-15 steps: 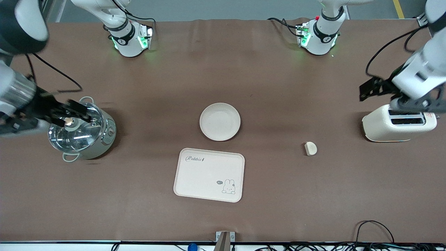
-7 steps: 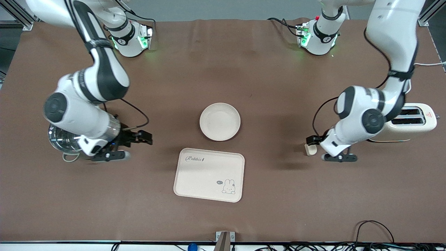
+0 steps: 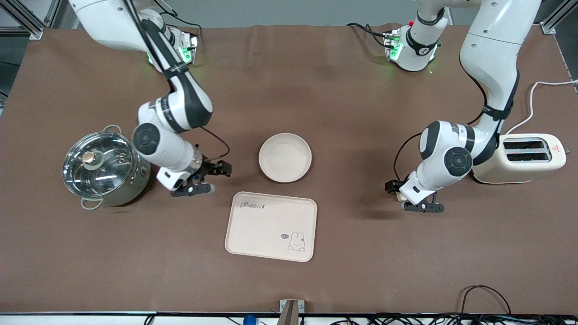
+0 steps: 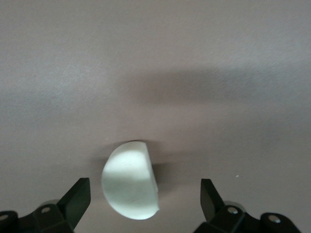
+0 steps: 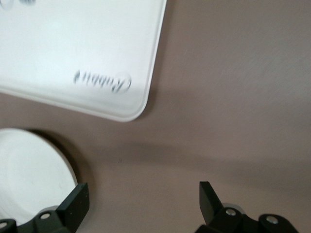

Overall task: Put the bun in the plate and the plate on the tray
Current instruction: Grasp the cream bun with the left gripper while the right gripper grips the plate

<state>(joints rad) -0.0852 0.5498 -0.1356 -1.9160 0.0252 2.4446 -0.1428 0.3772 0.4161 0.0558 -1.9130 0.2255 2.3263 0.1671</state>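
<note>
Brown table (image 3: 316,90) lies bare around the pale half-round bun (image 4: 130,180), which sits between the left gripper's (image 3: 413,197) spread fingers. Right gripper (image 3: 203,178), fingers released, hovers beside the plate (image 3: 285,157), near the tray's (image 3: 271,226) corner.

In the front view the bun (image 3: 399,196) is almost wholly hidden under the left claw (image 3: 408,197); only a pale sliver shows. In the right wrist view the plate (image 5: 29,174) and the tray (image 5: 77,53) are each cut off by the picture's edge, and the tray's "Rabbit" script is blurred. The right claw's (image 5: 141,206) fingertips (image 5: 77,196) show only as far as the frame edge.
</note>
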